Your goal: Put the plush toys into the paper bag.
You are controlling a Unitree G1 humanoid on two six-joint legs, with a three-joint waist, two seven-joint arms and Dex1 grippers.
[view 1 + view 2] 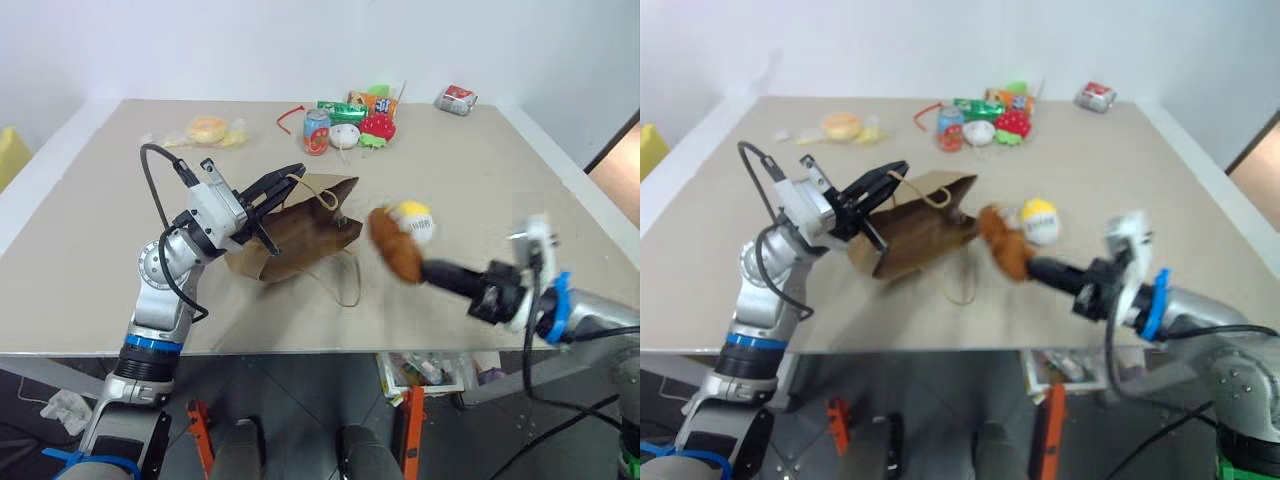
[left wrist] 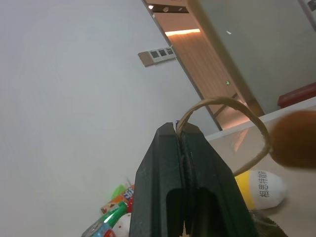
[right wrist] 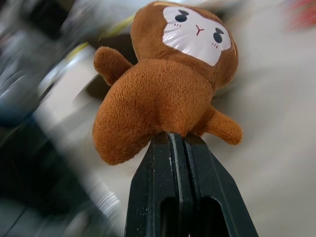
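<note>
Between the closed fingers of the right gripper (image 3: 183, 140) sits the underside of the brown monkey toy (image 3: 168, 79); the plush is pinched by a fold of its fabric, pale face turned toward the wrist. Seen from the head camera, this gripper holds the monkey just beside the open mouth of the paper bag (image 1: 295, 232), on the bag's right side, lifted off the table (image 1: 90, 250).

Left gripper (image 1: 290, 178): fingers pressed flat together on one twisted-cord handle (image 2: 224, 104) of the paper bag, the loop arching out past the fingertips. It holds that handle up at the bag's upper left edge. The bag itself lies on its side near the table's middle, mouth facing right, and its second handle (image 1: 345, 283) trails loose on the tabletop in front of the bag.

White egg toy with yellow top (image 1: 414, 221): right of the bag's mouth, touching or just behind the monkey; I cannot tell which.

Farther from the robot than the bag, at the table's far side, is a cluster: a drink can (image 1: 316, 131), a small white ball toy (image 1: 345, 136), a red strawberry toy (image 1: 378, 128), and some packets. A wrapped yellow round item (image 1: 208, 129) lies far-left of the bag, and a crumpled red-and-white packet (image 1: 456, 99) far-right of it.
</note>
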